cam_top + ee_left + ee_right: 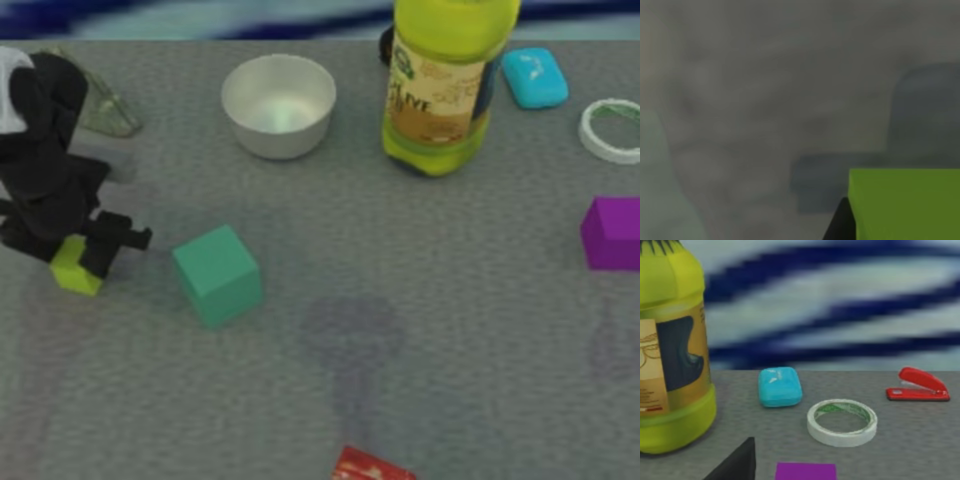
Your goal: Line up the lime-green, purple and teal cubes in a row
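The left hand [88,252] sits closed around the lime-green cube [75,266] at the surface's left edge, the teal cube [217,275] just to its right, the purple cube [613,233] far right.

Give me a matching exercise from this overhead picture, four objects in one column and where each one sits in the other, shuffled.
Objects:
1. lime-green cube
2. purple cube
3. white bowl
4. light-blue bar

Places:
A. at the table's right edge
B. far side, right of the olive oil bottle
C. under the left gripper, near the left edge
D. far side, left of the bottle

Pairs: 1-C, 2-A, 3-D, 4-B
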{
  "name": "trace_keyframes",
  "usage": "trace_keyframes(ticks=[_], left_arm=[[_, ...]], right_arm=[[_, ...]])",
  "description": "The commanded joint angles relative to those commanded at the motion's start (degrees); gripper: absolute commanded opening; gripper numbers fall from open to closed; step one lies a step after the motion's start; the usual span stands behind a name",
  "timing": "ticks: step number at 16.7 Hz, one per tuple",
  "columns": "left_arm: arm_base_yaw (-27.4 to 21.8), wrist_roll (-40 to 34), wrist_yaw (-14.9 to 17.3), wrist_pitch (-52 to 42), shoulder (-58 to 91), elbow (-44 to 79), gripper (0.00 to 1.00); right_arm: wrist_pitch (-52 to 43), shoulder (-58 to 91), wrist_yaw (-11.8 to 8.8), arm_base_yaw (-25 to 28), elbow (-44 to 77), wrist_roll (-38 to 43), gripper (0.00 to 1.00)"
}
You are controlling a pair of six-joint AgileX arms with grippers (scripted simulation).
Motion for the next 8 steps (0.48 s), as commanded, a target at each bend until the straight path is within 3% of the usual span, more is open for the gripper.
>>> trace_keyframes(ticks=[8], left_arm=[[0.09, -0.19, 0.46, -1.96, -2.53, 1.56, 0.0]], right_arm=[[0.0, 0.0, 0.0, 0.0, 0.0, 0.0, 1.0]])
